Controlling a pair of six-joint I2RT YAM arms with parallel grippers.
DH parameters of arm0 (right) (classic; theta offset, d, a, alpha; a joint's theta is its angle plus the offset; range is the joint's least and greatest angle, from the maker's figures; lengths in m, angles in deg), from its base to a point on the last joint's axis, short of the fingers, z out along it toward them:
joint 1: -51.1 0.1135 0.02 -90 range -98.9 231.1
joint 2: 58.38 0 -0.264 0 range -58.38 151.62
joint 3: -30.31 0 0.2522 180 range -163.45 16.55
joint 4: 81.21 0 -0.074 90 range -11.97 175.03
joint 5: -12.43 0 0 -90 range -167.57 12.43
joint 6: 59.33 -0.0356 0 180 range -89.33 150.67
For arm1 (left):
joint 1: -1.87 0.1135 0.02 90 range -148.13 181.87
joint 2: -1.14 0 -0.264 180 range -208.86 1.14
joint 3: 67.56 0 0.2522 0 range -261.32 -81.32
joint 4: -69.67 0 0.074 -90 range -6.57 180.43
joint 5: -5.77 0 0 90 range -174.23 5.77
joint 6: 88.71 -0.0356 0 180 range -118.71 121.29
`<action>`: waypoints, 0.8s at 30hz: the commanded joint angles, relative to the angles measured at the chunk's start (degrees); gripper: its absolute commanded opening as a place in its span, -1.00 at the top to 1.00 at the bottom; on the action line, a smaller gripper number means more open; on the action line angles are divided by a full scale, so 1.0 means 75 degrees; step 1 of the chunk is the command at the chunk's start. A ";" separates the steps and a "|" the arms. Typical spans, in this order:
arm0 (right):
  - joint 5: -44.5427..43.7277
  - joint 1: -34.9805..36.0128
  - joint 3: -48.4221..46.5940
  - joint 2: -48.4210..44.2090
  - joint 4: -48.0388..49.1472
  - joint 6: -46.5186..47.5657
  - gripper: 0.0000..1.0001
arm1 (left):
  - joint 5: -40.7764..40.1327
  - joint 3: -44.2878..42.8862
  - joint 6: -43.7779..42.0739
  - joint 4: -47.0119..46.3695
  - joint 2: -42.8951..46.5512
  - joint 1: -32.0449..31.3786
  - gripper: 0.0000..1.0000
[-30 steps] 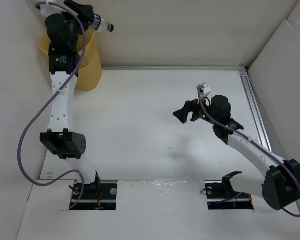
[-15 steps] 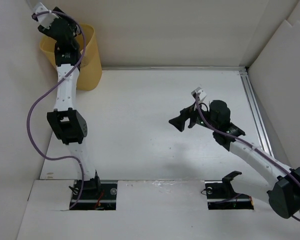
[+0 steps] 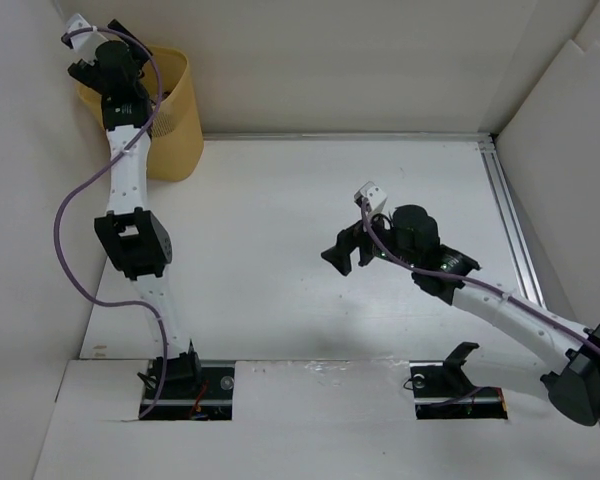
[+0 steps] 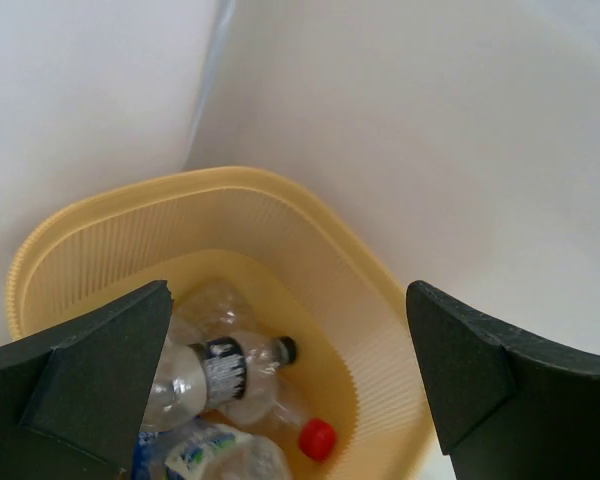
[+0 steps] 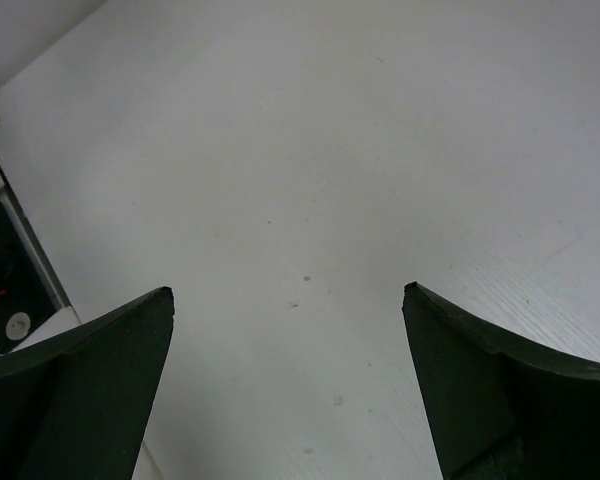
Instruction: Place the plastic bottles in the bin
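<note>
Hovering over the bin (image 4: 310, 215) in the far left corner of the table (image 3: 280, 180) with the left gripper (image 4: 288, 300), fingers (image 4: 90, 385) spread wide, nothing between them. Down at the bottom of the bin: several clear bottles (image 4: 205, 375) piled on their sides, among them a black cap (image 4: 286, 349), a red cap (image 4: 318, 437) and a blue-and-white label (image 4: 195, 455) at the lower edge of the wrist view. Cannot count them exactly, with part of the pile hidden behind the near finger.

Out over the middle of the table with the right gripper (image 5: 288, 300), likewise wide open and empty, facing plain white surface. No bottle in sight outside the bin from overhead, so probably at or near the end of the job.

Handling, judged from looks alone: thin clear plastic, seemingly empty, so very light and easy to dent. Smooth and round too, so apt to roll on the table and to squirt out of a hard pinch. Best to grip across the middle of the body, around the label, on the straight part of the wall, with a little friction from the film. Better to avoid the tapered neck and the cap, both narrow and prone to swing. Squeeze only enough to flex the wall slightly. Over the bin, simply open and let fall: hardly any risk of breakage, only of a bounce off the rim if released too near the edge.
</note>
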 commanded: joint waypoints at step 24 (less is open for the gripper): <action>-0.5625 0.0428 -0.3204 -0.2689 -0.5547 0.1021 -1.00 | 0.3939 0.9903 -0.0053 0.2695 1.0290 -0.0978 -1.00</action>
